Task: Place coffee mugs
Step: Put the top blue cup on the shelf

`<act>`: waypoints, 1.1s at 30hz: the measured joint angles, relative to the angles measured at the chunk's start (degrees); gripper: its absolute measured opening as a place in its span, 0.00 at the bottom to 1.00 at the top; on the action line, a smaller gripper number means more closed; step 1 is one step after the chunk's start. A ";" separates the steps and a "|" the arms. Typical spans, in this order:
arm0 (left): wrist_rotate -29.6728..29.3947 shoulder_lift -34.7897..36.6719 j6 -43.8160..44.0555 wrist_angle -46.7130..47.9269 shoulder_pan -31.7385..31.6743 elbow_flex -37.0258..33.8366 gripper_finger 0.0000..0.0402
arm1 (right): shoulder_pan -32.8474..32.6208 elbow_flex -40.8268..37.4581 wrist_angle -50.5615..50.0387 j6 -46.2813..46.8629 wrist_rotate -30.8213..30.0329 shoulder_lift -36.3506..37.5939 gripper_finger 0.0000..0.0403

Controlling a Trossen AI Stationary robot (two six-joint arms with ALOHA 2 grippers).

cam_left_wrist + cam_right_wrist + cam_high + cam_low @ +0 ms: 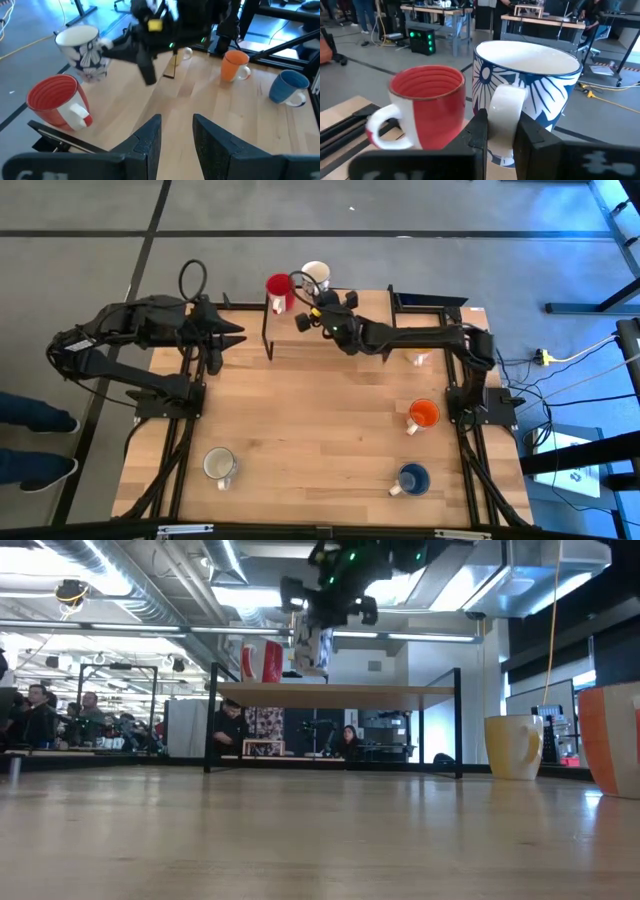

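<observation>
My right gripper (501,125) reaches to the table's far edge and is shut on a white mug with dark blue flower patterning (540,85), seen from above (316,274). Beside it a red mug (427,102) stands on a raised wooden shelf (335,692). My left gripper (175,135) is open and hovers over the table's far left (232,340), touching nothing. An orange mug (425,413), a blue mug (412,478) and a pale mug (219,465) stand on the table. My right gripper pinches the patterned mug's white handle (506,102) between its two fingers (479,131), coming level from the table's right side. The mug is upright with its mouth up. In the low view its base (312,670) is at about shelf height; whether it rests there, I cannot tell.
The shelf stands on dark legs (459,720) at the far edge. The orange mug (235,65) and blue mug (290,87) sit at the near right, the pale mug (515,747) at the near left. People sit at desks (40,715) beyond the table.
</observation>
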State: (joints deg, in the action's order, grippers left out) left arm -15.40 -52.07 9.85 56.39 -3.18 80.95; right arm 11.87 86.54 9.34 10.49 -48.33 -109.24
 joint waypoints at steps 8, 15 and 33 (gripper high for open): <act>0.00 0.00 -0.02 -0.43 0.00 -0.01 0.26 | 0.32 0.00 1.96 2.15 -1.63 -3.61 0.09; 0.00 0.00 -0.02 -0.43 0.00 0.00 0.26 | 0.17 0.00 2.81 3.44 -2.10 -5.46 0.09; -0.20 -0.01 -1.27 -0.41 0.00 0.00 0.26 | 0.10 -0.02 3.68 4.56 -2.14 -6.77 0.18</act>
State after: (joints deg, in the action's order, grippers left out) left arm -15.60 -52.08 8.58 55.99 -3.18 80.95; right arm 11.97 86.52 13.02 15.05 -50.47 -116.01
